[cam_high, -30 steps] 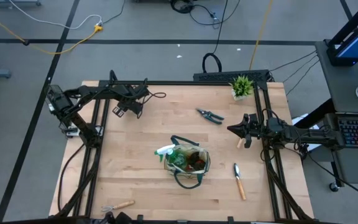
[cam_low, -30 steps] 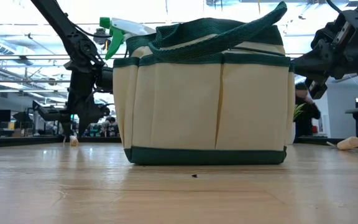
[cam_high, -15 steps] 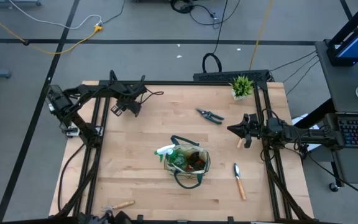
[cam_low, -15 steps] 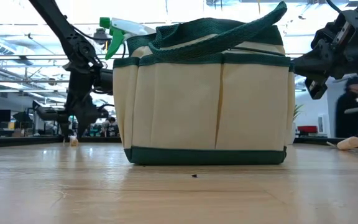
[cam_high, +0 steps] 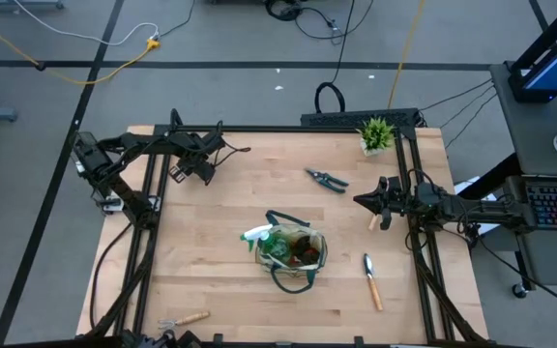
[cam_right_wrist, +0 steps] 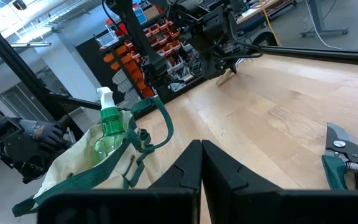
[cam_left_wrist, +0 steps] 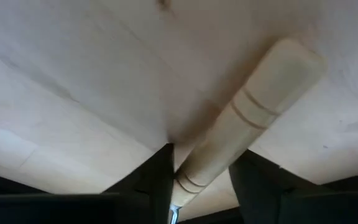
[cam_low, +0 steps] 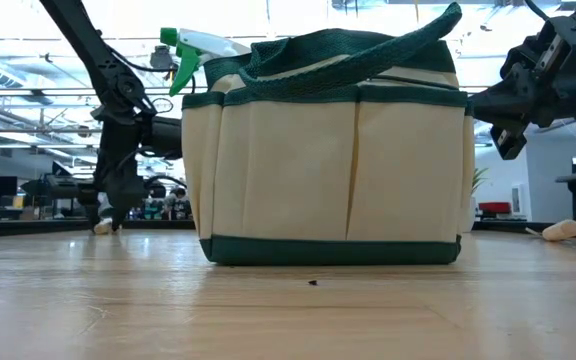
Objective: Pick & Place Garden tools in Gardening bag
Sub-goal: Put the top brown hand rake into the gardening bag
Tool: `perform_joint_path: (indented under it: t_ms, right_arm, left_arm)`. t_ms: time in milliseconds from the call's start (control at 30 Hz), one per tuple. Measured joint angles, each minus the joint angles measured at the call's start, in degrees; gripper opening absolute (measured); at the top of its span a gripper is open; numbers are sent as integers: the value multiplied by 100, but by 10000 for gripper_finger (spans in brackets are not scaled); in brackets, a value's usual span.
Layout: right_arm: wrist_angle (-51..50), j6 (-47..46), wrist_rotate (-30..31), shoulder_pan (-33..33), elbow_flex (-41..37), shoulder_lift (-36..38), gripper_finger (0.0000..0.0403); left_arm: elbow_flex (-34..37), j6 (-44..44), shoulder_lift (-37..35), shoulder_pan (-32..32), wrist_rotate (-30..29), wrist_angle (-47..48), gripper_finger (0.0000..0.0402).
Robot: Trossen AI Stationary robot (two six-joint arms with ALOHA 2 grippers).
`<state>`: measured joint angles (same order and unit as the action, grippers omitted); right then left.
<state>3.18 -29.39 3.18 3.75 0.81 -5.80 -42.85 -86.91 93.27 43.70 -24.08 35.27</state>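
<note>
So far you are partway: your left gripper (cam_high: 199, 170), at the table's far left, is closing on a wooden handle (cam_left_wrist: 247, 121). Centre, the gardening bag (cam_high: 292, 249) already holds the spray bottle (cam_high: 261, 235). Still out are the rake (cam_high: 184, 318), shears (cam_high: 327, 179) and trowel (cam_high: 370, 280). Your right gripper (cam_high: 368, 201) waits with fingers together.

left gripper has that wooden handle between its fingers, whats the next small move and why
Probably lift a little, straight up, before heading to the gardening bag. The left wrist view shows the wooden handle lying between the left gripper fingers, low against the table. The bag stands mid-table, well away from that far left corner, so clearance comes first.
</note>
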Motion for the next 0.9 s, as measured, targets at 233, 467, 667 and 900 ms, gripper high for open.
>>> perform_joint_path:
  t_ms: [233, 467, 667, 900]
  right_arm:
    - [0, -141, 2, 0, 1, 0, 0]
    - [0, -146, 2, 0, 1, 0, 0]
    - [2, -149, 4, 0, 1, 0, 0]
    - [290, -149, 19, 0, 1, -2, 0]
  left_arm:
    - [4, 149, 7, -1, 181, 73, 68]
    - [4, 463, 11, -169, 55, 57, 68]
    - [-33, 885, -13, -359, -119, 59, 68]
    - [-491, 1795, -268, -648, 160, 46, 68]
